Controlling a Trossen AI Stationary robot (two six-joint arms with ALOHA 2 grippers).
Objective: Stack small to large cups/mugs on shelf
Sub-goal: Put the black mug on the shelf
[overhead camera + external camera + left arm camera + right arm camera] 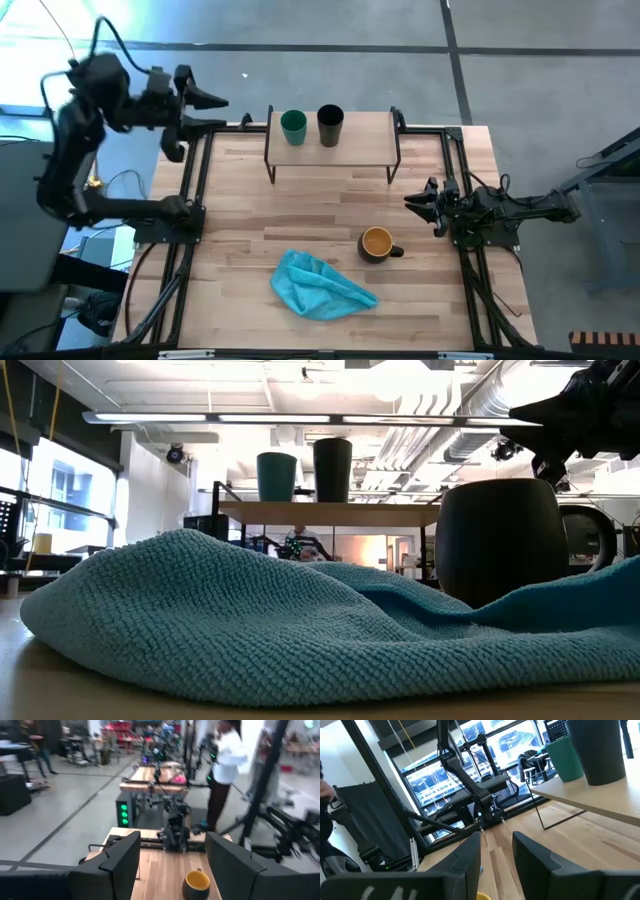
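Already the small green cup (293, 126) and the taller black cup (330, 125) stand upright side by side on the shelf (360, 150), which sits at the far edge of the table (240, 200), near the middle. They are close together but, in the high view, not quite touching. The dark mug (376, 244) with its yellow-orange inside is not yet up there: it stands upright on the table toward the near right part, its handle pointing toward the right edge, just beside the crumpled blue cloth (320, 285).

Judging by its thick wall and glazed look, the mug is likely ceramic: stiff, fairly heavy for its bulk, smooth enough to slip, and liable to chip if it is knocked against the shelf's board or metal legs. Its body looks wide for the fingers, so the rim wall, one finger inside and one outside, or the handle, seems the safer hold. The cloth is soft and could drag along if a finger catches it.

Neither arm touches anything. The right gripper (421, 200) lies low over the right edge of the table, nearest the mug, fingers (465, 860) parted by a modest gap with nothing between them. The left gripper (208, 112) hangs raised beyond the table's far left corner, fingers (125, 862) about half open and empty, looking across toward the mug.
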